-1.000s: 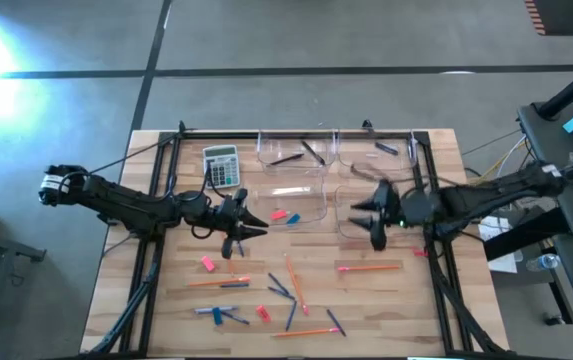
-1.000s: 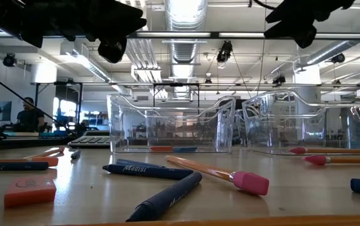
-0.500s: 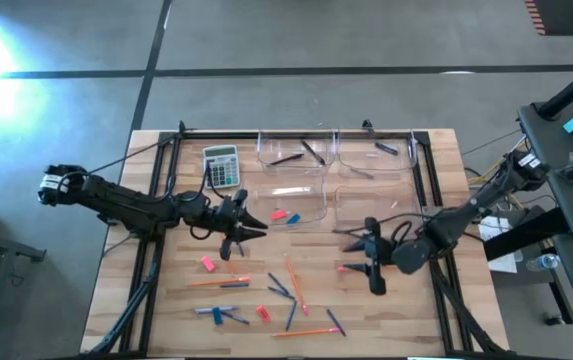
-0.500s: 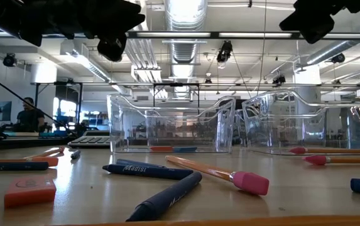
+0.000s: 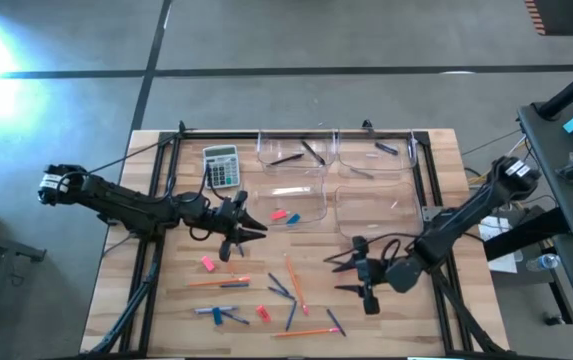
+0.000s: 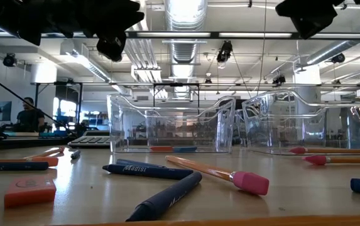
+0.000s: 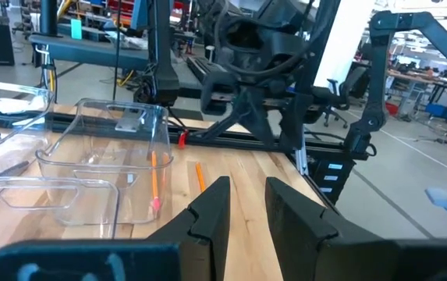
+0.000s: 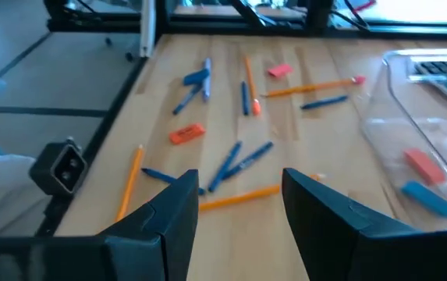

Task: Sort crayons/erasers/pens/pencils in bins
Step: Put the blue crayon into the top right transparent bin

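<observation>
right gripper [image 5: 342, 272] fingers wide over a pencil [image 8: 240, 197] between them; a skewed close could roll it away across the tabletop [image 5: 436, 330].

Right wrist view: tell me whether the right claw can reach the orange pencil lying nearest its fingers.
Probably yes. The right claw hangs open, and the orange pencil lies bare ahead of it, nothing on top; blue crayons lie close by.
</observation>
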You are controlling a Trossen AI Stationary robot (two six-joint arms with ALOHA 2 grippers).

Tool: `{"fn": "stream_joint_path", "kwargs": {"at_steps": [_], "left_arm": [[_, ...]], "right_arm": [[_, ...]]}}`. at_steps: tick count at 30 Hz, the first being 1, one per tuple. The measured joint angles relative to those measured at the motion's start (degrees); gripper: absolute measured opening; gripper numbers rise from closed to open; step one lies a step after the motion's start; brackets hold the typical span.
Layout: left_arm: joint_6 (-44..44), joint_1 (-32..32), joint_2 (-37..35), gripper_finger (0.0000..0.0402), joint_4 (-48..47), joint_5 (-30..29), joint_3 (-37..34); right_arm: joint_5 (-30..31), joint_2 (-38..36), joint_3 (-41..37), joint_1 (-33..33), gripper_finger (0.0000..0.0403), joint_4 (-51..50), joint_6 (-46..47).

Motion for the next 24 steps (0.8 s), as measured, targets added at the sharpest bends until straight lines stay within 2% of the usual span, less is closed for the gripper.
{"fn": "stream_joint_path", "kwargs": {"at_steps": [7,13,24], "left_arm": [[2.4,-1.3,0.0,0.0070,-0.7,-1.9,0.6],[4.1,-2.2,0.1,0.0070,-5.9,-3.5,2.9],[4.6,-3.8,1.2,0.0070,-9.2,-3.7,5.9]], "right_arm": [[0.0,2.1,0.0,1.5,0.0176,5.6,-3.4],[0.0,3.0,0.0,1.6,0.0176,8.6,-6.4],[-0.1,4.1,0.0,1.6,0.0176,12.9,-9.4]]}}
